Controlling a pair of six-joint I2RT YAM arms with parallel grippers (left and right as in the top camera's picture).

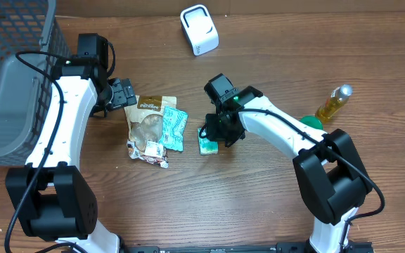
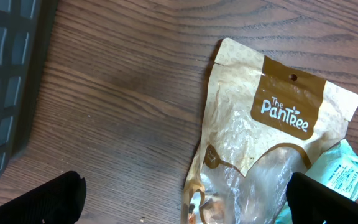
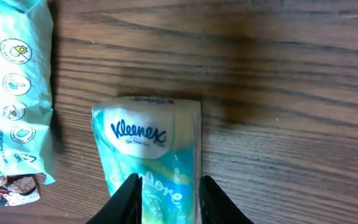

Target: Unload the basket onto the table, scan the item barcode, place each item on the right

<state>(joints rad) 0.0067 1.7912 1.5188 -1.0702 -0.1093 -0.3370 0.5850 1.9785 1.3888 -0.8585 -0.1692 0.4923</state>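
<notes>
My right gripper [image 3: 169, 186] is opening at the Kleenex pack [image 3: 145, 134], which lies flat mid-table, to get a grip for lifting its barcode to the white scanner [image 1: 199, 29] at the far edge.

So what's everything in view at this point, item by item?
basket: 1, grey, far left edge of table
scanner: 1, white, top centre
snack pouch: 1, cream and brown, lying flat left of centre
wipes pack: 1, teal, against the pouch's right side
small packet: 1, multicoloured, at the pouch's lower end
Kleenex pack: 1, white and teal, centre
bottle: 1, yellow, right side
green object: 1, beside the bottle, unclear what
table: 1, brown wood
left fingers: 2, black, open, above the pouch's top end
right fingers: 2, black, opening at the Kleenex pack
</notes>
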